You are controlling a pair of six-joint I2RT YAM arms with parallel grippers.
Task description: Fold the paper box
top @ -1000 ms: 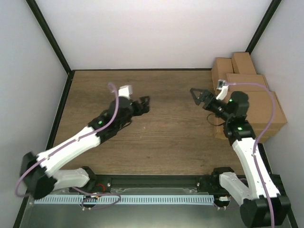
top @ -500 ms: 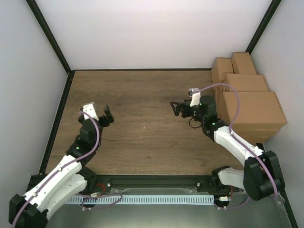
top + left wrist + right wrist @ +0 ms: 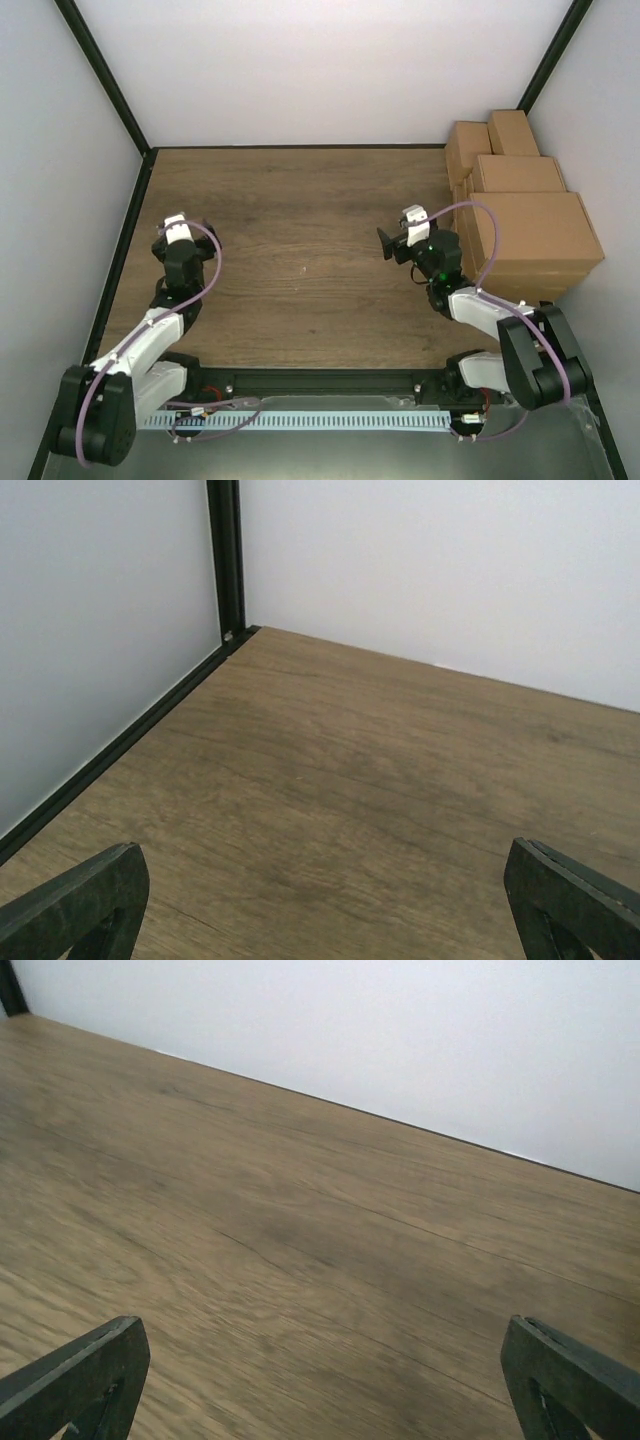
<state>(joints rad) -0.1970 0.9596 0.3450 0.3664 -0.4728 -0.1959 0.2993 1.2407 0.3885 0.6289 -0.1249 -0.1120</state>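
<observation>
The paper box, a flat brown die-cut sheet, is not in any view. My left gripper [image 3: 166, 243] hangs over the left side of the wooden table [image 3: 310, 270], open and empty. In the left wrist view the left gripper [image 3: 322, 880] has its jaws wide apart over bare wood. My right gripper [image 3: 386, 243] is over the right half of the table, left of the stacked cartons, open and empty. The right wrist view shows the right gripper [image 3: 320, 1360] with jaws wide apart over bare wood.
Several finished brown cartons [image 3: 525, 225] are stacked at the right edge, reaching the back right corner. White walls with black frame posts [image 3: 105, 95] enclose the table on three sides. The left wall's black rail [image 3: 120, 745] runs close to the left gripper.
Both arms have pulled back toward their bases. The left gripper moved from mid-table to the left side. The right gripper moved left, away from the cartons, then drew back a little.
</observation>
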